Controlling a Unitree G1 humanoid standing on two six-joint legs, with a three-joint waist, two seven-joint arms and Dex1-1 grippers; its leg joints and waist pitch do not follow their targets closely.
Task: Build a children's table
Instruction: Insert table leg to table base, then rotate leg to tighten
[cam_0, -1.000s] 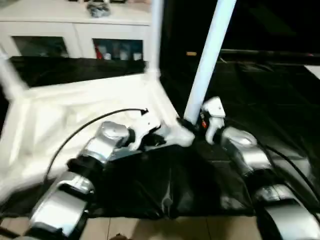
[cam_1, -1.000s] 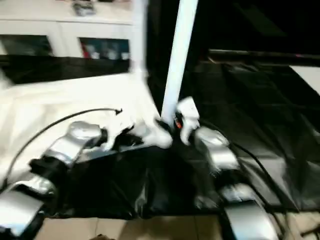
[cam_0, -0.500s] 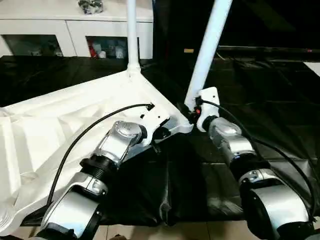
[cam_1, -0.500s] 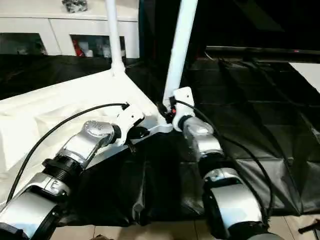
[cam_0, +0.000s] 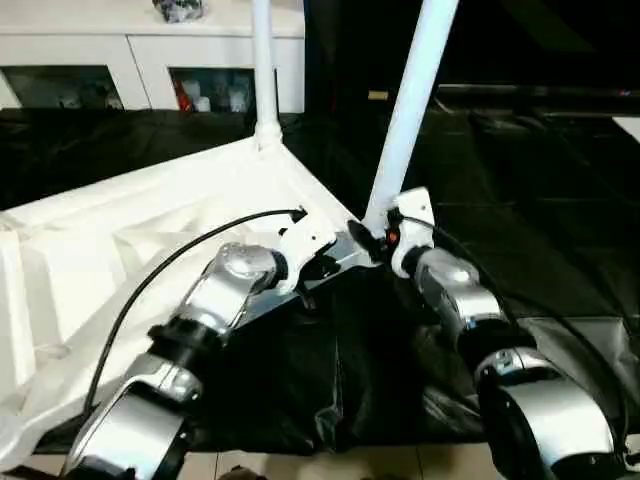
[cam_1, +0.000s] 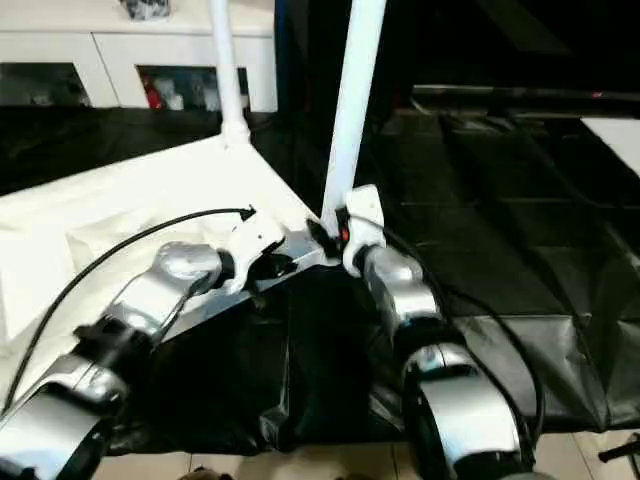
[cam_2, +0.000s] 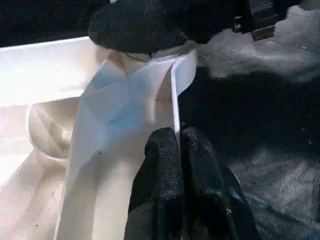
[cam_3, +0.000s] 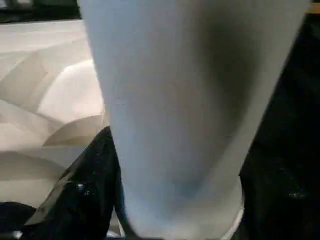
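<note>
The children's table top (cam_0: 150, 230) lies upside down on the black-covered counter (cam_0: 520, 190), ribbed underside up, its near right corner pointing at the robot. Everything now turns on the leg (cam_0: 410, 110) standing in that corner socket: its long axis runs nearly upright, leaning a little to the right as it rises, and its foot sits directly in front of the right gripper (cam_0: 375, 232), between that gripper's jaws. In the right wrist view the white tube looms just ahead with a black finger (cam_3: 90, 185) beside its base, so the jaws stand on either side of it; whether they press on it or have let go I cannot tell, since no contact shows clearly either way. The right arm is plainly the nearer one to this leg. The left gripper (cam_2: 182, 150) sits at the rim of the top just left of the same corner, its jaws closed flat together with the thin edge of the rim (cam_2: 175, 100) running up to their tips; it looks to me like it steadies the top rather than carrying anything, though I cannot see whether the rim is actually pinched. By count: one table top, two legs in sight, this near one and a second leg (cam_0: 263, 60) standing upright in the far corner socket. I would judge the job roughly halfway, with the near leg needing a straight push down along its own axis if it is not yet seated. A white cabinet (cam_0: 150, 50) stands behind the counter.
</note>
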